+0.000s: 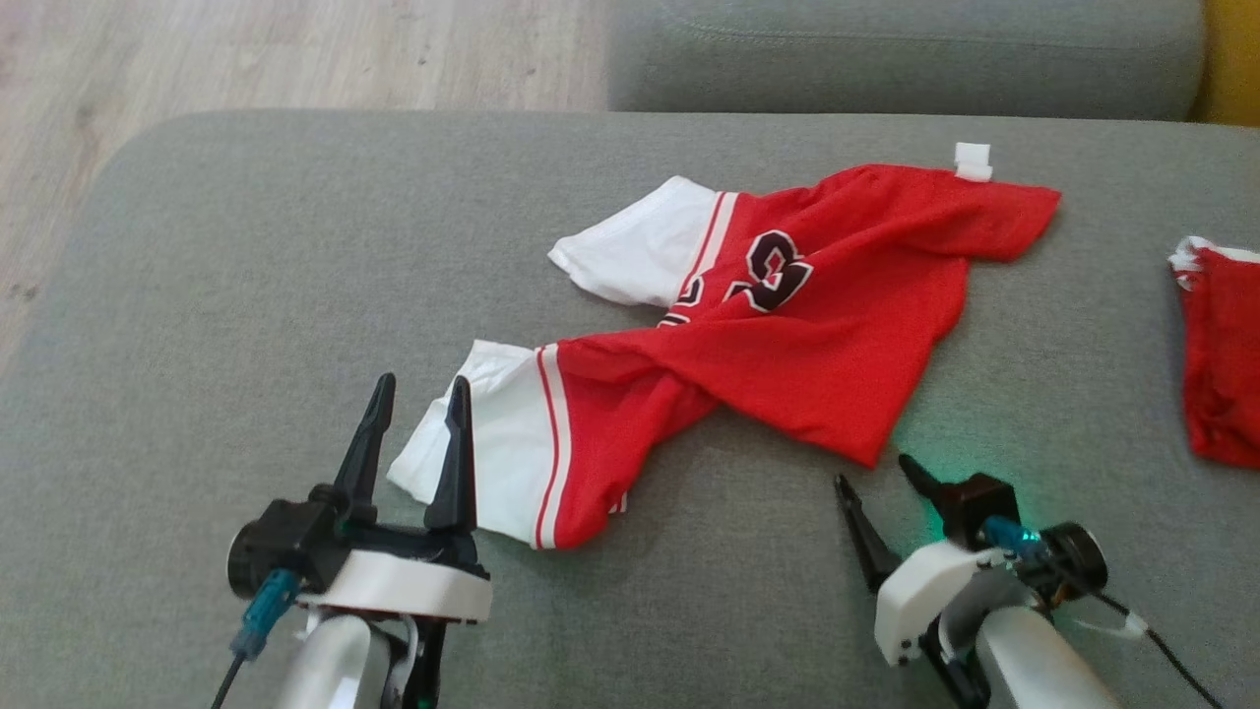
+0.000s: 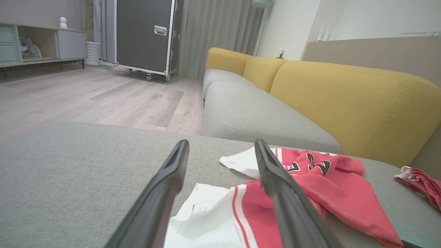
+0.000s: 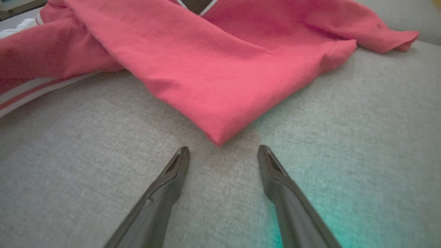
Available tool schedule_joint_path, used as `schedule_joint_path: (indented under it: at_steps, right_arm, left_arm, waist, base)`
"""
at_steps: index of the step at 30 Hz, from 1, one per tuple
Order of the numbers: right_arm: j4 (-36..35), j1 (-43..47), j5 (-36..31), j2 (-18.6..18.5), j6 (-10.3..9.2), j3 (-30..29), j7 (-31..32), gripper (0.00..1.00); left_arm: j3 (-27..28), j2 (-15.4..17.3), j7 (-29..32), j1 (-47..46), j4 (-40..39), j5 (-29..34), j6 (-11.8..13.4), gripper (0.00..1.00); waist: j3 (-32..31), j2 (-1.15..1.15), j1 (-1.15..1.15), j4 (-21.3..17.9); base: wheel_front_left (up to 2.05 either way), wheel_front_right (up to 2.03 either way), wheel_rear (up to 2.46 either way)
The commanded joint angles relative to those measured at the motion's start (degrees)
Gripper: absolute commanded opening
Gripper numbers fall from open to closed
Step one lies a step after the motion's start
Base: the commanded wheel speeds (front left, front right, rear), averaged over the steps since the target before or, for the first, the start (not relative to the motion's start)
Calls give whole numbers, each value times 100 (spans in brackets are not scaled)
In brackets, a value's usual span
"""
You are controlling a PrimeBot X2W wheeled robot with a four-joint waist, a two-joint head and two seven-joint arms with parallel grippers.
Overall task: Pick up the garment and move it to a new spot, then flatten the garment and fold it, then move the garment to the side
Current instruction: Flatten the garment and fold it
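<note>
Red thin cloth with white sleeve ends and striped trim makes up the shirt [image 1: 817, 325], which lies twisted and creased across the middle of the head view on a grey, coarse-woven cushion [image 1: 246, 295]. A fold hides part of its dark printed number. A small white tag [image 1: 973, 161] sticks out at its upper edge. The left gripper [image 1: 422, 384] stands with its two dark tapered fingers spread, over the white sleeve at lower left and holding nothing. The right gripper [image 1: 871, 470], also spread and empty, points at the shirt's lower red corner, just short of it. A second red cloth [image 1: 1221, 354] is cut off at the right edge. The left wrist view adds a yellow backrest [image 2: 344, 103], a wood floor [image 2: 86, 96] and a black wheeled case [image 2: 144, 34].
</note>
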Motion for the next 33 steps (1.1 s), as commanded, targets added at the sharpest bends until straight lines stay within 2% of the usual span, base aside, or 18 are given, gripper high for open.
schedule_joint_path:
  at_steps: [1,9,10,11,12,18,24,31,33]
  right_arm:
    - [-14,-320,11,13,-4,96,1,100]
    - [664,-792,320,13,-4,5,-114,100]
    - [730,-842,277,13,-4,-82,-155,59]
    - [787,-883,207,13,-4,-179,-191,24]
    - [832,-915,133,13,-4,-276,-229,0]
    - [953,-1027,-510,10,-4,-652,-275,0]
    - [641,-1083,-1314,-305,-4,-1142,-84,0]
    - [-1,-834,-1866,-732,-4,-1646,542,0]
    - [-210,-661,-2094,-842,-4,-1946,942,0]
  left_arm:
    - [121,27,-55,-311,-169,-7,-16,100]
    - [79,27,-55,-391,-129,9,-17,100]
    - [91,27,-55,-390,-124,14,-17,100]
    - [106,27,-55,-387,-119,18,-17,100]
    - [128,27,-55,-380,-115,23,-11,100]
    - [211,27,-55,-326,-116,43,3,100]
    - [285,27,-55,-242,-157,18,6,100]
    - [273,27,-55,-123,-225,-64,67,100]
    - [255,27,-55,-96,-236,-78,85,100]
  waist:
    - [63,0,0,90]
    - [152,0,0,250]
    - [148,0,0,248]
    - [139,0,0,238]
    - [123,0,0,216]
    - [-11,0,0,-23]
    - [-272,0,0,-349]
    - [-469,0,0,-551]
    - [-503,0,0,-574]
  base:
    - [0,0,0]
    - [0,0,0]
    - [0,0,0]
    - [0,0,0]
    - [0,0,0]
    - [0,0,0]
    - [0,0,0]
    - [0,0,0]
    - [0,0,0]
